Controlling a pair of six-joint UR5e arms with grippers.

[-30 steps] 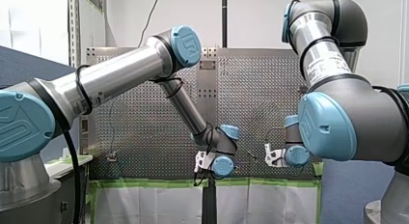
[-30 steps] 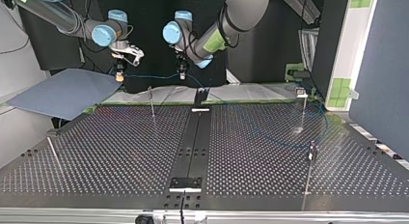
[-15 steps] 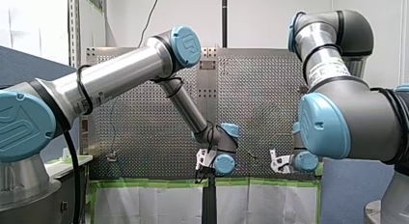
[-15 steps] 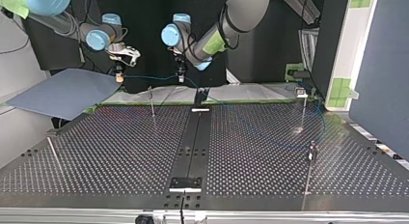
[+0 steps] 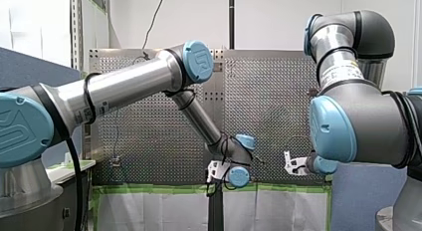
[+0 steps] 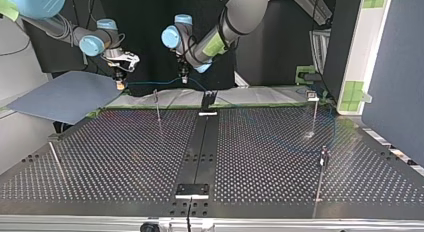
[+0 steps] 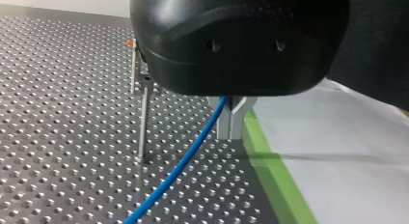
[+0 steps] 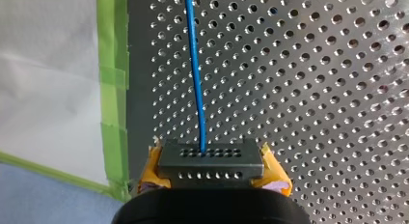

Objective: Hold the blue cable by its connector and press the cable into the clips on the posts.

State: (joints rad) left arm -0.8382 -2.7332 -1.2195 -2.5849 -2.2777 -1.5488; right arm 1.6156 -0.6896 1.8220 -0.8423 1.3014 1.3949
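Blue cable [image 6: 150, 83] is strung roughly level between both grippers, long axis running across the top view, above the surface's [image 6: 125, 157] far edge. In that view the nearest post [image 6: 158, 106] stands just below the span, between the two; I judge its clip not yet filled.

- Right gripper [image 8: 211, 172]: yellow pads clamped on the connector [image 8: 211, 156].
- Left gripper [image 7: 230, 130]: metal fingers pinched together on the cable further along.

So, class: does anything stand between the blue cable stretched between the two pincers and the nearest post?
Nothing visible does. The blue cable hangs in open air close to the nearest post, stretched between my left pincer and my right pincer.
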